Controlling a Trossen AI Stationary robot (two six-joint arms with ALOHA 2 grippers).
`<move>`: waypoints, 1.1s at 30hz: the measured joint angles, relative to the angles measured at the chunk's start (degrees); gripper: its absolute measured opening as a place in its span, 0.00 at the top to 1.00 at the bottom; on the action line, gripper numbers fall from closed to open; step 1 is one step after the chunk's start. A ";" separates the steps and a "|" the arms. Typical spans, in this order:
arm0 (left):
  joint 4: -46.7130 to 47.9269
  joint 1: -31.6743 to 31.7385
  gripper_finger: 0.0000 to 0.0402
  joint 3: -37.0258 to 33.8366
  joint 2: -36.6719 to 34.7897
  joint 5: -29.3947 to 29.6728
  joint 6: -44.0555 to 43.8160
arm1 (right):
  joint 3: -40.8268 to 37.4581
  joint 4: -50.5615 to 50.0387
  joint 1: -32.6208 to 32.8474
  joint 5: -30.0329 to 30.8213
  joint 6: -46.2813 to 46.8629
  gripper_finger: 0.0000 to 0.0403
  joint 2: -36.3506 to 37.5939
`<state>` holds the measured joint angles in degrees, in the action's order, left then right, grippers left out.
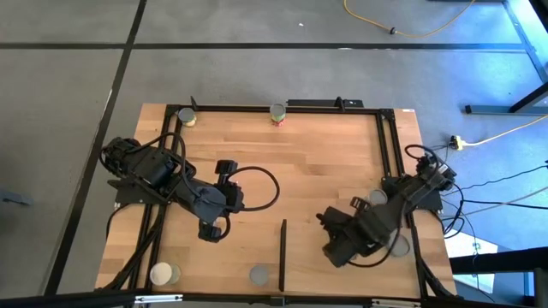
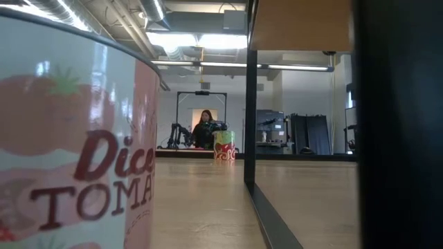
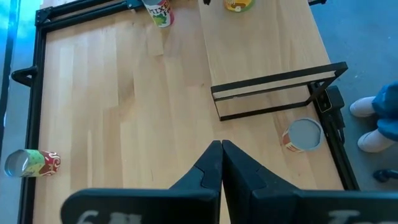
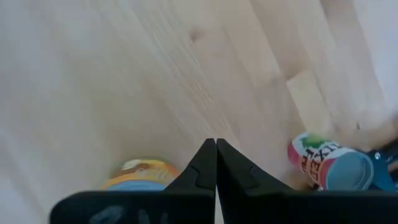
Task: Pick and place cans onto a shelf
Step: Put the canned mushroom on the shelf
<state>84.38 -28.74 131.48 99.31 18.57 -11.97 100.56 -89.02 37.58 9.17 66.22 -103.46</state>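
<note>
Right now I see both arms over the wooden table [image 1: 325, 162], neither one carrying anything. My left gripper [image 1: 211, 233] sits over the left-centre of the table with its fingers [image 3: 211, 165] clenched together on nothing. My right gripper [image 1: 336, 250] hangs over the near right part, its fingers [image 4: 208, 163] also pressed tight with nothing between them.

From above, the shelf's left edge shows as a thin black strip [image 1: 282, 254] standing on the near half of the table, between the two grippers; the left wrist view shows its light-wood panel [image 3: 261, 50] on a black frame.

The cans are scattered. Two stand at the far edge: one at the far left corner [image 1: 186, 115], one near the middle [image 1: 277, 114]. Two more sit at the near edge: a cream-topped one [image 1: 161, 274] at the left, a grey-topped one [image 1: 259, 275] just left of the strip. Another grey top [image 1: 398, 246] peeks out beside the right arm.
</note>
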 joint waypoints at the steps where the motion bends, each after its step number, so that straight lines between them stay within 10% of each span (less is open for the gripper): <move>1: 0.00 -0.15 1.00 0.00 0.00 0.00 -0.03 | -0.87 0.73 -0.04 -0.69 -0.34 0.99 0.00; 33: 0.00 -0.23 1.00 0.00 0.00 0.00 -0.11 | -1.23 5.25 6.62 -7.56 3.34 0.99 -0.07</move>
<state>84.38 -28.97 131.48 99.31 18.57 -12.08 99.32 -83.77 44.21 1.62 69.56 -103.53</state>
